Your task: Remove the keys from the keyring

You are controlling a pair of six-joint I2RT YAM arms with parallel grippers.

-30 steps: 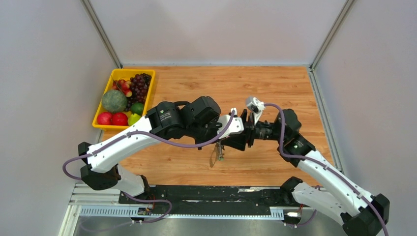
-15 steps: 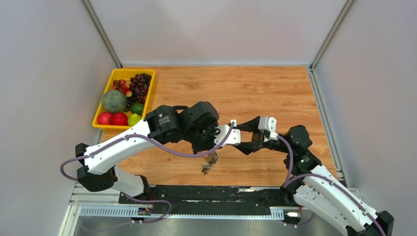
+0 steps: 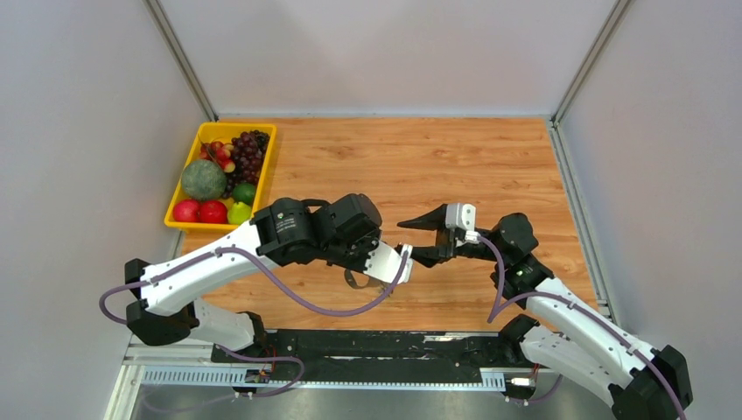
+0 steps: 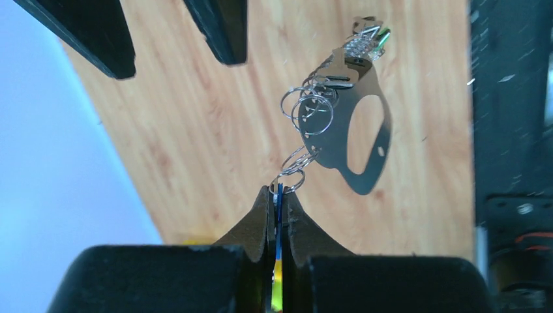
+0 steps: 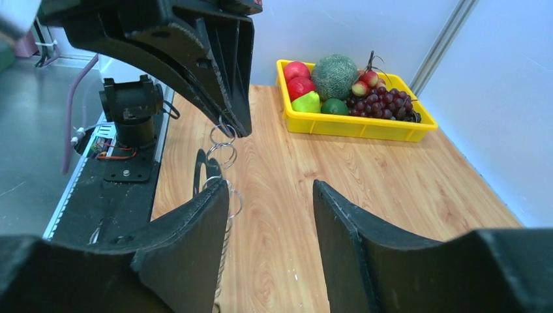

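My left gripper (image 4: pixel 278 190) is shut on a thin blue key head, held edge-on between its pads. A chain of small silver rings (image 4: pixel 306 111) hangs from that key to the keyring (image 4: pixel 381 147), a flat grey oval loop dangling above the table. A spring and a green-headed key (image 4: pixel 373 39) hang at its far end. In the top view the keyring (image 3: pixel 353 281) shows under the left wrist. My right gripper (image 5: pixel 270 186) is open and holds nothing. It faces the left gripper, with the rings (image 5: pixel 223 150) just beyond its left finger (image 5: pixel 189 241).
A yellow tray (image 3: pixel 175 220) of fruit stands at the table's back left, also seen as the tray (image 5: pixel 355 127) in the right wrist view. Grey walls enclose three sides. A black rail (image 3: pixel 350 346) with the arm bases runs along the near edge.
The left arm has shifted slightly left, carrying the key and keyring. The right gripper has turned at the wrist and now stands apart from the bundle, jaws spread.
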